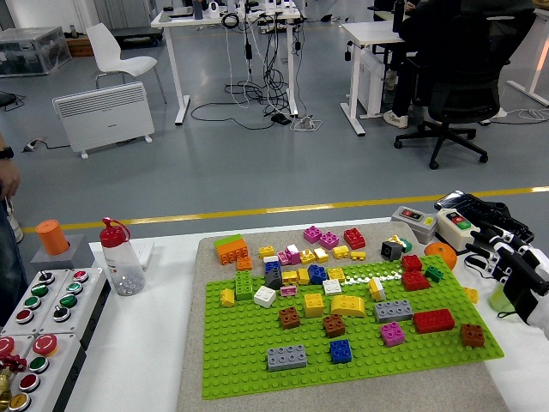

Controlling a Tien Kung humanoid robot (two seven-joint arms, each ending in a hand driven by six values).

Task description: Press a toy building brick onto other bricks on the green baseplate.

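The green baseplate (pixel 257 360) lies on a grey mat in the middle of the table and carries several scattered bricks. Among them are a long red brick (pixel 433 320), a grey brick (pixel 286 357), a blue brick (pixel 340 351) and a yellow brick (pixel 347 305). More loose bricks lie on the mat behind the plate, such as an orange and green block (pixel 231 250) and a pink brick (pixel 313 233). My right hand (pixel 502 253) hovers at the right edge, just beyond the plate's right side, fingers relaxed and holding nothing. My left arm does not show.
A clear bottle with a red cap (pixel 120 262) stands left of the mat, beside a button panel (pixel 39 322) and an orange cylinder (pixel 52 237). Two button boxes (pixel 413 221) and an orange fruit (pixel 440 254) sit at the back right. A person's hand (pixel 7 176) shows at the left edge.
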